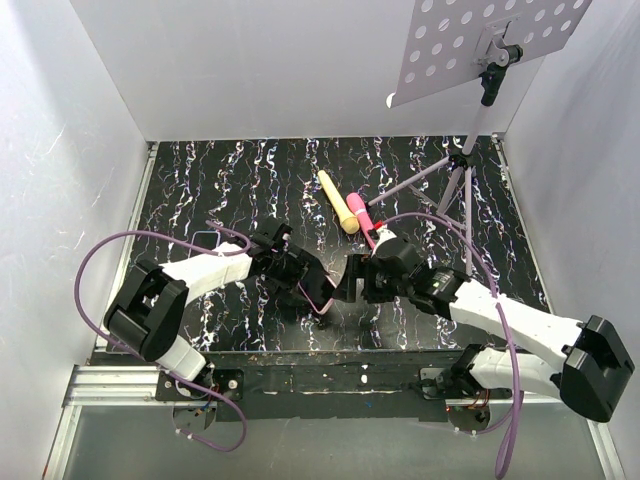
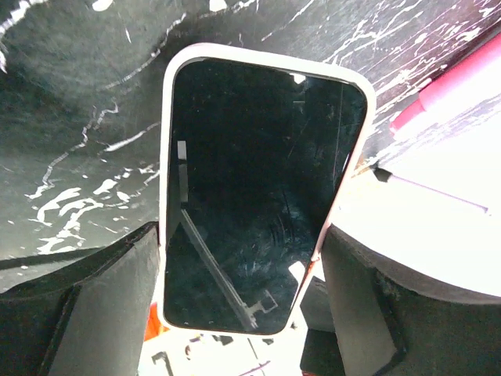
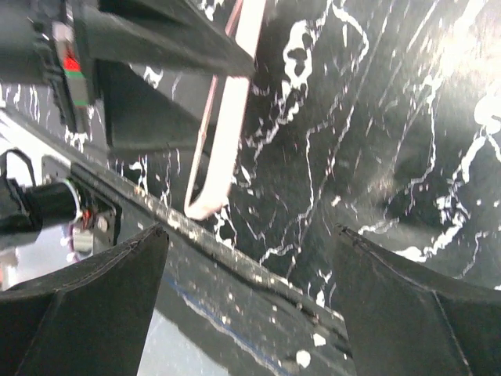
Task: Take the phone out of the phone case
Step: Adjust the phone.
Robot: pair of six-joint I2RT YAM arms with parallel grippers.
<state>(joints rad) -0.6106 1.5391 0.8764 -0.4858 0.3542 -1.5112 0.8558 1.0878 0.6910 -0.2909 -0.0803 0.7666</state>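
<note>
Left gripper (image 2: 241,235) grasps the phone case (image 2: 266,61) by its two long sides, a dark finger (image 2: 102,313) against each edge. The right gripper (image 3: 250,235) faces it from 3 o'clock in the top view. Its jaws are spread wide with nothing between them, and the case's lower corner lies just beyond its fingertips.

Under both arms is the black table (image 1: 220,180), marbled with white streaks. At 2 o'clock on it stands a tripod stand (image 1: 480,45) carrying a pale perforated plate.

The case is held near the middle of the table, slightly toward the front edge. The right wrist view shows it edge-on and tilted; whether its corner touches the surface cannot be told. The phone (image 2: 258,196) is seated in the case, its glossy black screen toward the left wrist camera, with pale pink rim along the top and both sides.

At 12 to 1 o'clock of the grippers lie a yellow stick (image 1: 338,202) and, just beside it, a shorter pink stick (image 1: 361,214).
</note>
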